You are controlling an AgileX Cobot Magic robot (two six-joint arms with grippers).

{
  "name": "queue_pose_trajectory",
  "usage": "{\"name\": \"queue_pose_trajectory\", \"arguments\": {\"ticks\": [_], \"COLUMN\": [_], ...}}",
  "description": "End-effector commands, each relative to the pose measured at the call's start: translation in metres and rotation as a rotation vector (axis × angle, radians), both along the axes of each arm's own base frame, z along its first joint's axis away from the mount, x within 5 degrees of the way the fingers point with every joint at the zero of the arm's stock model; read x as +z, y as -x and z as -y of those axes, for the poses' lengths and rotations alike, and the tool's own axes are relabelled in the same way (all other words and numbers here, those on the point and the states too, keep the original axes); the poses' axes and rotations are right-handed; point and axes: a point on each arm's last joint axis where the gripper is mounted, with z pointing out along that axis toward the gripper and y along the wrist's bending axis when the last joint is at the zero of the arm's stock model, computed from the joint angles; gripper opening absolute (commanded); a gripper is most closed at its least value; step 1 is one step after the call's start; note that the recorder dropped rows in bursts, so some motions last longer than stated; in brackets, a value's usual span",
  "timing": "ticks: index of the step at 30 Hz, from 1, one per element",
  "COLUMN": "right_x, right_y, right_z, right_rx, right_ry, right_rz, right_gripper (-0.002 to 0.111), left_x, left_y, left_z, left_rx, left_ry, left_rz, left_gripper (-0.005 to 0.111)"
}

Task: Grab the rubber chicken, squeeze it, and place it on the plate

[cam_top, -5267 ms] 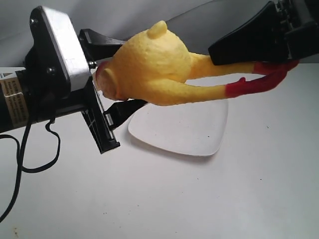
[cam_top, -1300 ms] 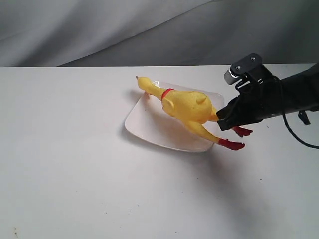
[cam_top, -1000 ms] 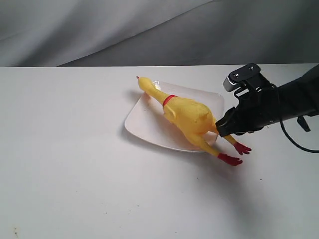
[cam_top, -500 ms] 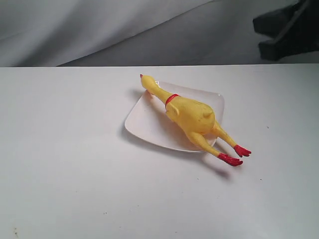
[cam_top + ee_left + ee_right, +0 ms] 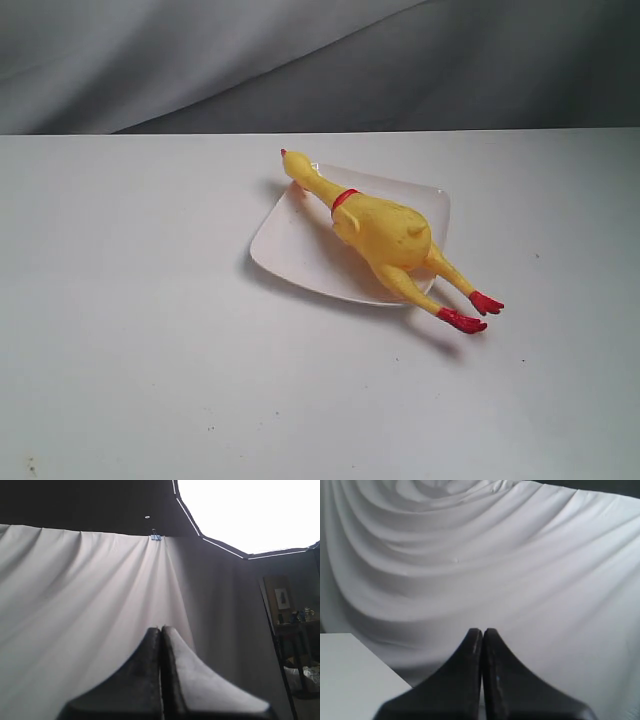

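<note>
The yellow rubber chicken (image 5: 385,232) lies slantwise across the white square plate (image 5: 290,250) in the exterior view. Its head points to the plate's far corner, and its red feet hang past the near right rim onto the table. No arm shows in the exterior view. My left gripper (image 5: 161,629) is shut with nothing between its fingers and faces a grey curtain. My right gripper (image 5: 482,630) is shut too, empty, and faces white draped cloth. Neither wrist view shows the chicken or the plate.
The white table (image 5: 150,350) spreads around the plate, with a grey draped backdrop (image 5: 300,60) behind its far edge. A corner of the table (image 5: 350,675) shows in the right wrist view.
The right arm let go of the chicken's legs, rose to the upper right and has now left the exterior view. The chicken settled on the plate and lies still.
</note>
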Motion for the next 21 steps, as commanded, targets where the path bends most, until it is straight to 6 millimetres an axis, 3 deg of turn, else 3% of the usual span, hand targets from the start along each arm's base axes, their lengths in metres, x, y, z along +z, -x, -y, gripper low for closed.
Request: {"name": "queue_pose_trajectory", "arguments": {"ticks": [1, 8, 21], "right_x": [-0.005, -0.004, 0.002], "right_y": [0.021, 0.041, 0.04], "right_z": [0.007, 0.014, 0.02], "right_rx": [0.018, 0.018, -0.036], "right_ry": [-0.024, -0.048, -0.111], "right_rz": [0.045, 0.111, 0.154], "right_gripper": [0.0, 0.0, 0.0], "left_x": [-0.002, -0.002, -0.002], "left_y": [0.0, 0.0, 0.0], "left_z": [0.0, 0.0, 0.0], "left_rx": [-0.01, -0.008, -0.007], "left_ry": [0.013, 0.01, 0.009], "left_rz": [-0.009, -0.007, -0.007], "left_gripper": [0.0, 0.0, 0.0]}}
